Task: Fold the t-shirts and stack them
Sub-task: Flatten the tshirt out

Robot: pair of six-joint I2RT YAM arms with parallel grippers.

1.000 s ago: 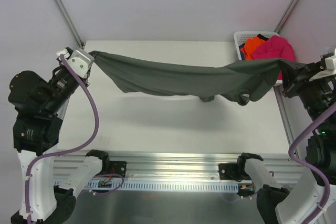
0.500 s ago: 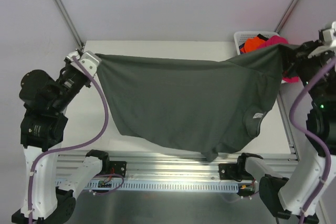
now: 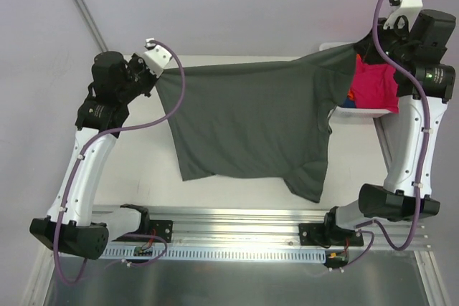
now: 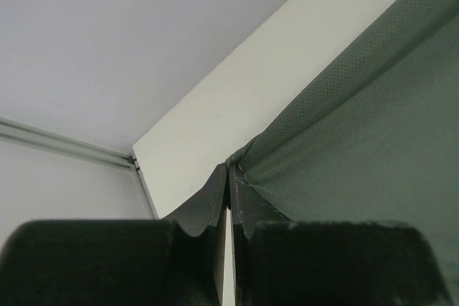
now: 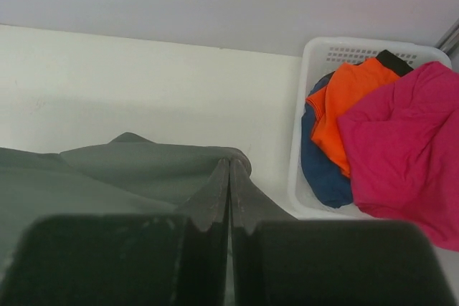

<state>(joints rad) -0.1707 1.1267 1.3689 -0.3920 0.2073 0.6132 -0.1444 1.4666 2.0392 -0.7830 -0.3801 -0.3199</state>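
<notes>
Straight across: grey shirt hangs spread between my left gripper and my right gripper, both clamped on it, barring the way.
Left of the shirt: bare table, open to me.
Right of the shirt: basket piled with shirts, crowding me.

Jaws pinch grey-green t-shirt near white basket.

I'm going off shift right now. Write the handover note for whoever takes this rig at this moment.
Left claw: shut on one corner of the dark grey-green t-shirt.
Right claw: shut on another corner; shirt spread between them over the table.
Pink t-shirt, orange t-shirt, blue t-shirt: crumpled in the white basket.
Done: nothing folded or stacked.
To do: fold all four, stack.
</notes>
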